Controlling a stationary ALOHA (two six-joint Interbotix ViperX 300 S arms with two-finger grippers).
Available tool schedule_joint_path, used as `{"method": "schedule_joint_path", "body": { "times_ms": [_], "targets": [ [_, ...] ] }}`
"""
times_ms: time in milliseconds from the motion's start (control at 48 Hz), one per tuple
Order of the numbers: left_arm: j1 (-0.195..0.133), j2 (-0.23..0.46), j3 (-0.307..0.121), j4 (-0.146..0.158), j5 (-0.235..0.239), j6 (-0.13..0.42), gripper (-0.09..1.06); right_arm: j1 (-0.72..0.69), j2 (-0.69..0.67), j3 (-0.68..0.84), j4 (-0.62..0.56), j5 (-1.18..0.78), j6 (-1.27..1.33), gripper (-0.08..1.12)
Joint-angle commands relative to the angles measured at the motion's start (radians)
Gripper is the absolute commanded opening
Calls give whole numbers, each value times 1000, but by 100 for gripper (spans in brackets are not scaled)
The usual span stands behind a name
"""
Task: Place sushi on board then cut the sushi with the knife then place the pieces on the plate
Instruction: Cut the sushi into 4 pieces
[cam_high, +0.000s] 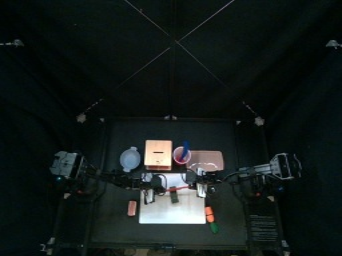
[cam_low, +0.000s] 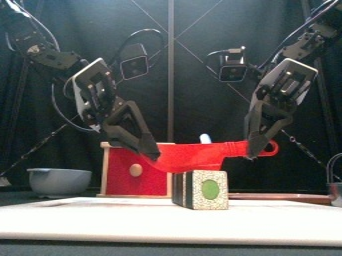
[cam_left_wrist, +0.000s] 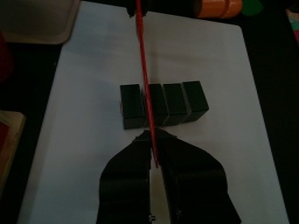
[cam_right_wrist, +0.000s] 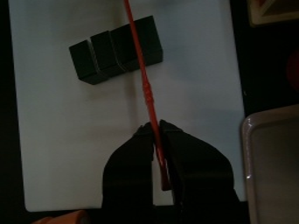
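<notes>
A dark green sushi roll (cam_low: 203, 188) of several blocks lies on the white cutting board (cam_low: 80, 215). A red toy knife (cam_low: 201, 155) hangs level just above it, held at both ends. My left gripper (cam_low: 147, 150) is shut on one end and my right gripper (cam_low: 249, 150) on the other. In the left wrist view the blade (cam_left_wrist: 142, 79) runs across the roll (cam_left_wrist: 176, 103) near one end block. The right wrist view shows the knife (cam_right_wrist: 145, 79) over the roll (cam_right_wrist: 105, 52) and the board (cam_right_wrist: 59, 131).
Behind the board stand a wooden box with a red drawer front (cam_low: 134, 170), a blue-grey bowl (cam_low: 60, 180) at the left, and a pink tray (cam_high: 209, 158) at the back right. Orange toys lie beside the board's left (cam_high: 132, 207) and right (cam_high: 213, 213) edges.
</notes>
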Motion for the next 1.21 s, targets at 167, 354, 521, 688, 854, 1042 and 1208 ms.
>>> {"method": "schedule_joint_path", "body": {
  "times_ms": [167,354,521,688,854,1042,1208],
  "targets": [
    [-17,-2,-28,-2,-6,-2,43,-25,8,-15,0,-6,3,35],
    [-15,17,-26,0,-6,2,43,-25,35,-18,2,-6,5,35],
    [-2,29,-25,3,-2,8,43,-25,52,-18,2,-6,5,35],
    [25,40,-23,14,15,6,43,-25,67,-18,2,-6,5,35],
    [41,63,-29,20,44,6,43,-25,91,-23,2,-5,5,35],
    [55,86,-31,21,46,6,43,-25,126,-37,2,-6,5,35],
    [77,89,-31,23,46,8,43,-34,150,-49,2,-6,5,35]
  ]
}}
